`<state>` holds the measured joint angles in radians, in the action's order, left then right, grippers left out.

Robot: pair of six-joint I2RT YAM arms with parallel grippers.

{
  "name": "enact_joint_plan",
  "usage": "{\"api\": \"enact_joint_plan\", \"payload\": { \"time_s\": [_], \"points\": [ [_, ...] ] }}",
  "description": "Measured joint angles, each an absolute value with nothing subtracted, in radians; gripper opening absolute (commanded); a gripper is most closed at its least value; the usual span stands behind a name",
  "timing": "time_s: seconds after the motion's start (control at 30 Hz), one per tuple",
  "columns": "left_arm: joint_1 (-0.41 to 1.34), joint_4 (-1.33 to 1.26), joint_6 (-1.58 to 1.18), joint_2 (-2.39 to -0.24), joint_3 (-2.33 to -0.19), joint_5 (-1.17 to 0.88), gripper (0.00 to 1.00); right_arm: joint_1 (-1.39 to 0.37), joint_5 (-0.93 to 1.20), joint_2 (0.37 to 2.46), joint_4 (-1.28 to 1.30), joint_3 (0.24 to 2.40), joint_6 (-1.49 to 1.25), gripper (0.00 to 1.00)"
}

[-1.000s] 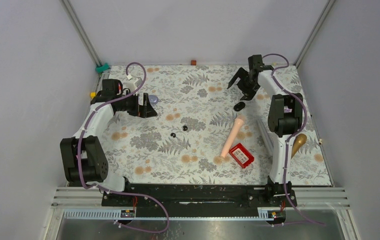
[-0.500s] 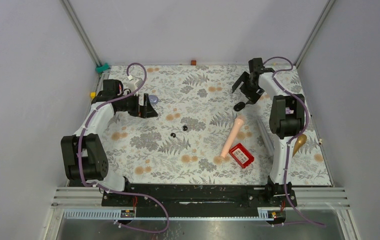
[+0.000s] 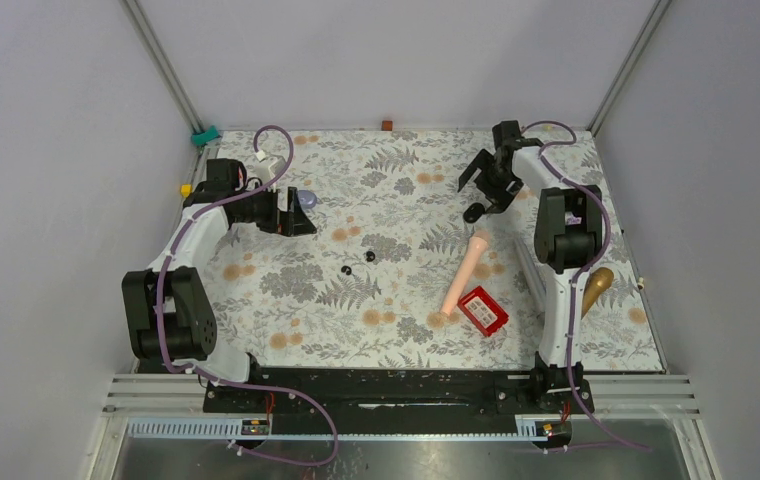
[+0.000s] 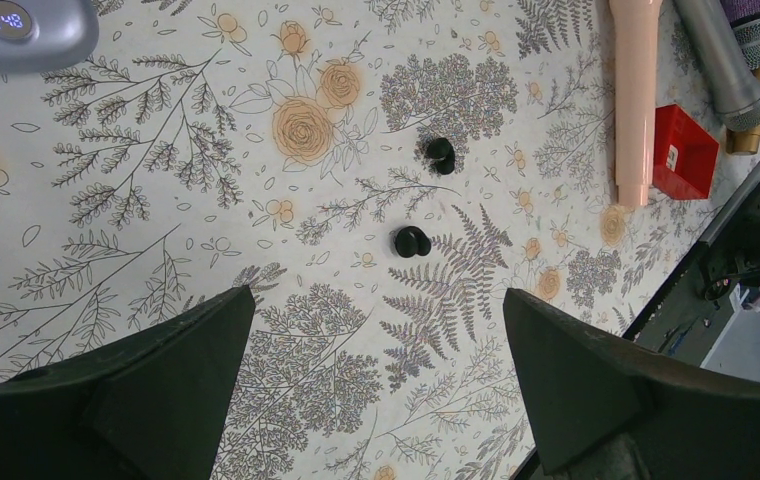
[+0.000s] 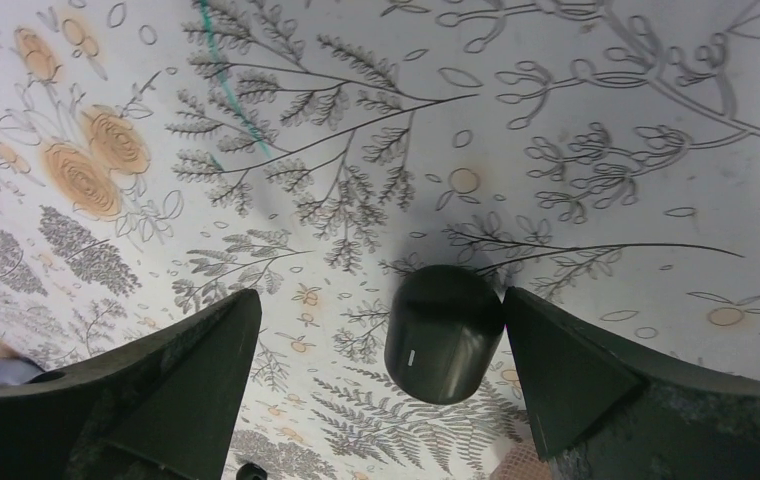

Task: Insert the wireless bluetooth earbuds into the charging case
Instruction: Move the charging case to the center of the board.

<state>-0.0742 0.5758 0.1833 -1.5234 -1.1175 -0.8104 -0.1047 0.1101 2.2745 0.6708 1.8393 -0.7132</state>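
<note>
The charging case (image 3: pixel 475 212), a glossy black oval, lies on the floral cloth at the back right. In the right wrist view the charging case (image 5: pixel 443 332) sits between my open fingers, touching the right-hand one. My right gripper (image 3: pixel 483 190) (image 5: pixel 379 298) hovers just behind it. Two tiny black earbuds (image 3: pixel 369 256) (image 3: pixel 345 270) lie near the cloth's middle. In the left wrist view the earbuds (image 4: pixel 440 153) (image 4: pixel 411 241) lie ahead of my left gripper (image 4: pixel 376 300) (image 3: pixel 291 212), which is open and holds nothing.
A pink cylinder (image 3: pixel 464 272), a red box (image 3: pixel 483 309), a grey microphone (image 3: pixel 526 268) and a gold cone (image 3: pixel 596 287) lie at the right. A lavender round object (image 3: pixel 306 199) sits beside my left gripper. A small red block (image 3: pixel 387 125) rests at the far edge.
My right gripper has lowered and shifted slightly nearer, closing in over the charging case. The left arm and earbuds have stayed put; the case has shifted slightly left.
</note>
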Motion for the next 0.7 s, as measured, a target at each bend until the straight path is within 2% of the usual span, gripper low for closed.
{"api": "enact_joint_plan", "payload": {
  "time_s": [0.7],
  "points": [
    [-0.074,0.579,0.184,-1.528,-1.118,-0.815,0.99,-0.226,0.206,2.284,0.619,1.834,-0.651,0.99]
  ]
}}
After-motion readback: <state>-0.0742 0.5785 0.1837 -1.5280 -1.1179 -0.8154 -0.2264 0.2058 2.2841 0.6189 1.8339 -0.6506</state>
